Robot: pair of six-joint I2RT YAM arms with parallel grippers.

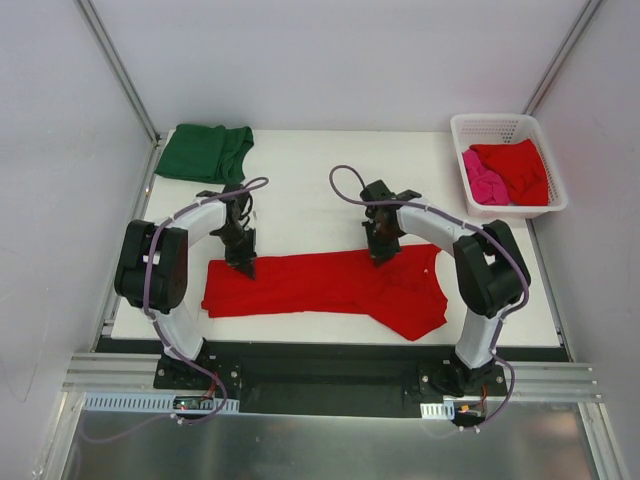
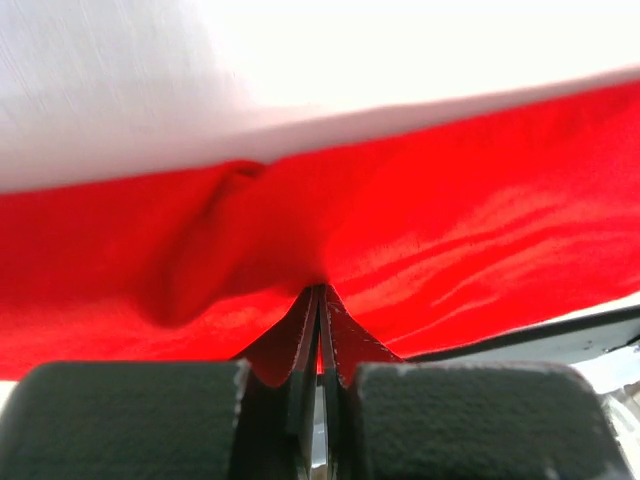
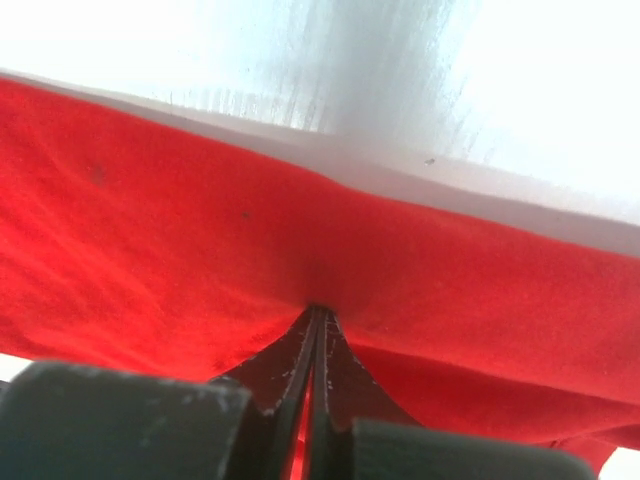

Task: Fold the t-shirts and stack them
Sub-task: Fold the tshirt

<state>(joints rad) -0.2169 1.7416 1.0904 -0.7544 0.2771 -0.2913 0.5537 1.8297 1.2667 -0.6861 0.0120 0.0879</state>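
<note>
Top external view: a white table (image 1: 300, 190) fills the middle of the frame, and both arms reach up onto it from the bottom edge.
Red t-shirt (image 1: 320, 285): it lies flat on the table as a long horizontal band across the lower middle of the frame. Its right end hangs lower, toward the lower right.
Green t-shirt (image 1: 205, 152): folded in the upper left of the frame, at the table's far left corner, well apart from the red t-shirt.
Basket (image 1: 505, 122): white plastic lattice in the upper right of the frame, at the table's right edge.
Second red t-shirt (image 1: 518, 168): crumpled inside the basket, toward its right side.
Pink t-shirt (image 1: 482, 182): crumpled inside the basket on the left, touching the second red t-shirt.
Left gripper (image 1: 243, 265): it sits on the upper edge of the red t-shirt, left of centre. The left wrist view shows its fingers pressed together with red cloth pinched between them, and the fabric puckers into a ridge just up and left of the tips.
Right gripper (image 1: 381, 255): it sits on the same upper edge, right of centre. The right wrist view shows its fingers clamped on a pinch of the red cloth.
Wrist views: in both, red cloth spans the middle of the frame with bare white table above it.
</note>
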